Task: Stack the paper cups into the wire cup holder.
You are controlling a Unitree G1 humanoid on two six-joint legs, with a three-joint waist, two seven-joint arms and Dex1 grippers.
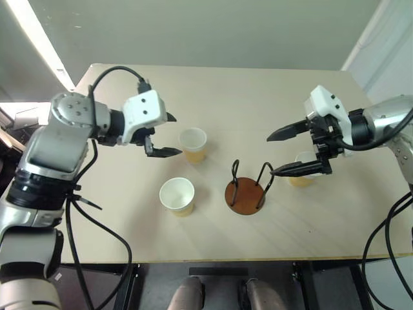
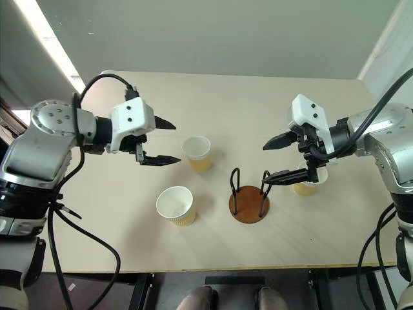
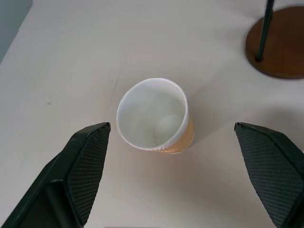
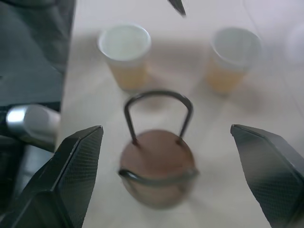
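Observation:
Three paper cups stand upright on the table. One cup (image 1: pixel 193 143) is just right of my left gripper (image 1: pixel 171 135), which hovers open above the table; in the left wrist view this cup (image 3: pixel 154 116) lies between and beyond the fingers. A second cup (image 1: pixel 177 196) stands nearer the front edge. The third cup (image 1: pixel 301 180) is partly hidden behind the lower finger of my right gripper (image 1: pixel 271 155), which hangs open above the table, pointing left. The wire cup holder (image 1: pixel 245 194), a brown disc with two black loops, stands empty between the cups.
The pale table (image 1: pixel 258 97) ends at a front edge just below the holder. Black cables (image 1: pixel 97 219) hang from my left arm over the front left corner. A grey wall lies beyond the far edge.

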